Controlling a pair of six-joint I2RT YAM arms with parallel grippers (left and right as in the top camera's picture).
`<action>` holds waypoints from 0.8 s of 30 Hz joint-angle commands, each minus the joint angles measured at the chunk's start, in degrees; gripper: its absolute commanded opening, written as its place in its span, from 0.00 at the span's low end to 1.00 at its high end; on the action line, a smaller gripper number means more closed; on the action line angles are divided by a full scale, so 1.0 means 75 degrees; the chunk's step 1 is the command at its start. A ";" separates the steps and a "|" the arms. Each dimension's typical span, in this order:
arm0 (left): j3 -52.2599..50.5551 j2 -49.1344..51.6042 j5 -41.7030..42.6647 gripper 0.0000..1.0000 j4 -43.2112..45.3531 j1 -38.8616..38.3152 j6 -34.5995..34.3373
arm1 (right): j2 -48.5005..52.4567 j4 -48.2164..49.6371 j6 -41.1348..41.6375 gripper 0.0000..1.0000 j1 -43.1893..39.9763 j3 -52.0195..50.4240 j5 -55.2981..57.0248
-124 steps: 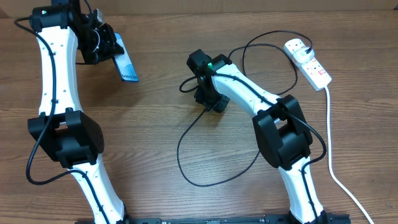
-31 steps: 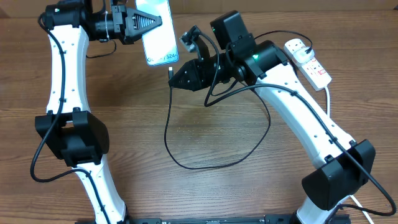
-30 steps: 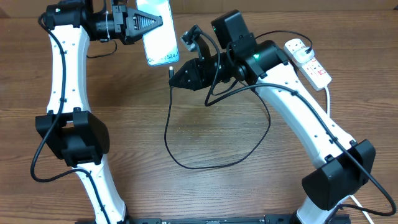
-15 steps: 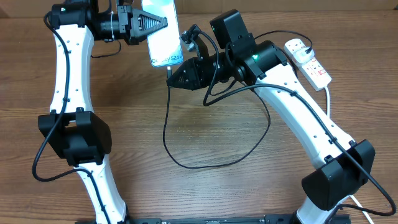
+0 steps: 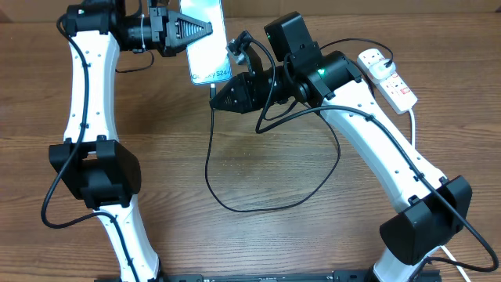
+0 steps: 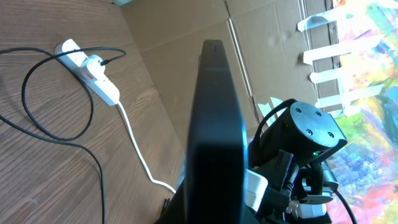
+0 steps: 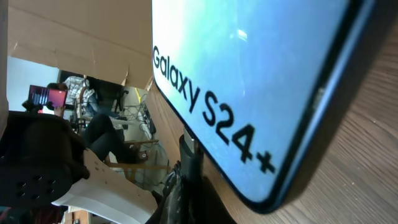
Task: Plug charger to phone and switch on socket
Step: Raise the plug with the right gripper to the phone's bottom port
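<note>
My left gripper (image 5: 196,31) is shut on the phone (image 5: 207,59), holding it above the table at the back with its light blue screen up and its lower edge toward the right arm. In the left wrist view the phone (image 6: 214,124) shows edge-on. My right gripper (image 5: 219,94) is shut on the charger (image 5: 210,157) close to its connector tip (image 7: 189,158), which stands just below the phone's (image 7: 249,74) bottom edge, near the "Galaxy S24+" text. Whether tip and phone touch I cannot tell. The charger's black cable loops across the table to the white socket (image 5: 387,77) at the back right.
The socket's thick white cord (image 5: 419,196) runs down the right side of the table. In the left wrist view the socket (image 6: 87,71) lies beside a cardboard wall (image 6: 186,37). The cable's loop (image 5: 313,188) lies under the right arm.
The left arm has shifted the phone slightly right, closer to the connector tip. The right gripper has moved up and to the left. Both were lifted from lower positions seconds ago.
</note>
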 commanded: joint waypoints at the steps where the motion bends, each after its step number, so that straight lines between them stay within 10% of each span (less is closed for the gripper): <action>1: 0.0064 0.0050 0.0425 0.04 0.0006 -0.0070 0.0009 | -0.0006 0.0047 0.0055 0.04 0.0064 -0.0041 -0.0090; 24: 0.0064 0.0050 0.0425 0.04 0.0172 -0.0286 0.0070 | -0.0006 -0.0076 0.0055 0.04 0.0047 -0.0041 -0.0006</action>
